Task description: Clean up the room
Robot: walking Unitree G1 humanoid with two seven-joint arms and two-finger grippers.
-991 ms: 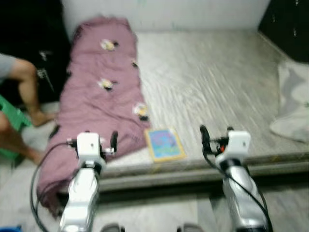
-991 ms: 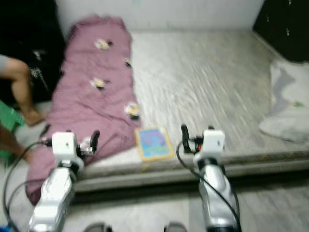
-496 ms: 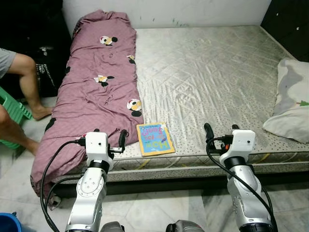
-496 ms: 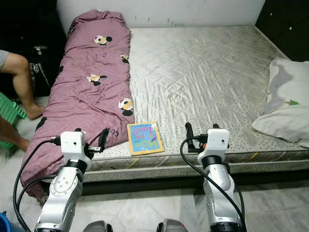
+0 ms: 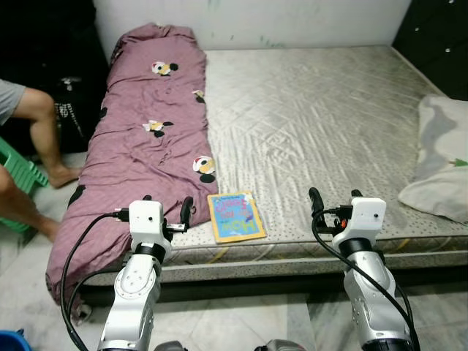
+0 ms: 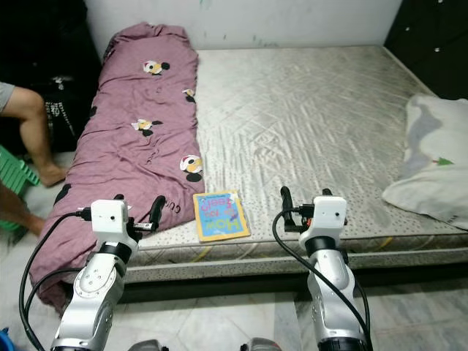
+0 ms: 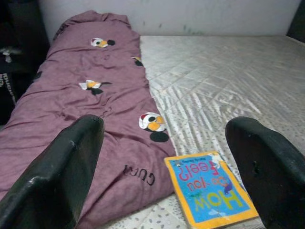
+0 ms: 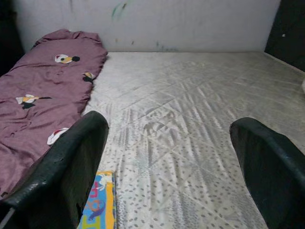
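Note:
A grey quilted mattress (image 5: 314, 110) lies low in front of me. A purple blanket (image 5: 146, 139) with cartoon prints runs down its left side and hangs over the near corner. A blue picture book (image 5: 235, 216) with a yellow border lies flat near the front edge, just right of the blanket. My left gripper (image 5: 167, 205) is open, held above the blanket's hanging edge, left of the book (image 7: 209, 188). My right gripper (image 5: 335, 197) is open too, over the mattress's front edge, right of the book (image 8: 97, 207). Neither holds anything.
A white pillow (image 5: 442, 161) lies at the mattress's right edge. A person's bare legs (image 5: 36, 124) and a green stool (image 5: 18, 172) are on the left, beside a black bag (image 5: 69, 110). A dark headboard (image 5: 439, 29) stands at the back right. Tiled floor (image 5: 219, 322) lies below me.
The whole picture has shifted and sharpened, so the camera has moved. Both grippers stay open in the same pose, and the book and blanket lie where they were.

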